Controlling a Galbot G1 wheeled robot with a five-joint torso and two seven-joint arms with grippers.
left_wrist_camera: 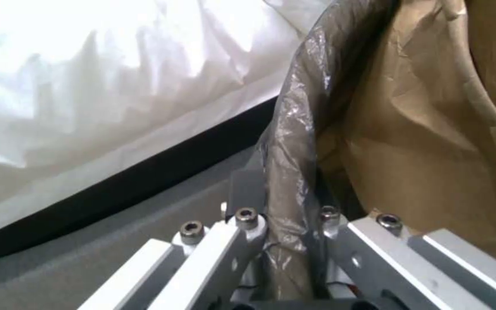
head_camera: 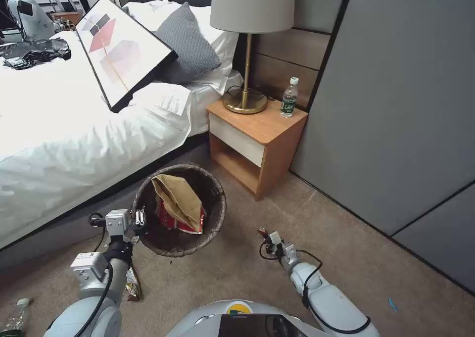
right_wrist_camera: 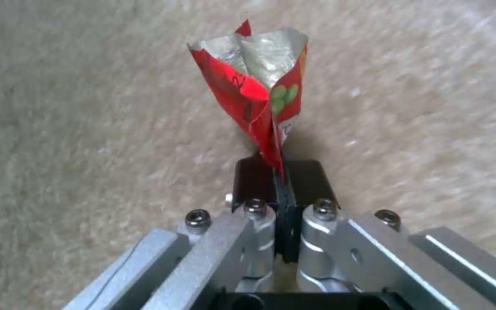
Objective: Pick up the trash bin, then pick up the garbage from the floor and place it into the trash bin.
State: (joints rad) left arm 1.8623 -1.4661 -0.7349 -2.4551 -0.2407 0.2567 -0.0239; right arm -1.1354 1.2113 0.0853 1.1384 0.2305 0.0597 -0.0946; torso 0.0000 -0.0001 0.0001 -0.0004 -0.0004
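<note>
Left gripper (left_wrist_camera: 285,228) pinching trash bin (head_camera: 208,228) rim; right gripper (right_wrist_camera: 280,189) clamping red wrapper (right_wrist_camera: 259,90), hanging beside bin.

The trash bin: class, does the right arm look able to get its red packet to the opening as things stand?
Probably yes. The right gripper, shut on the red packet, sits beside the trash bin, held at its rim by the left gripper; bare carpet between.

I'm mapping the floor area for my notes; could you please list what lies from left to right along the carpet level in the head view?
Plastic bottle → shiny wrapper → trash bin → right gripper holding a red wrapper → blue scrap.
</note>
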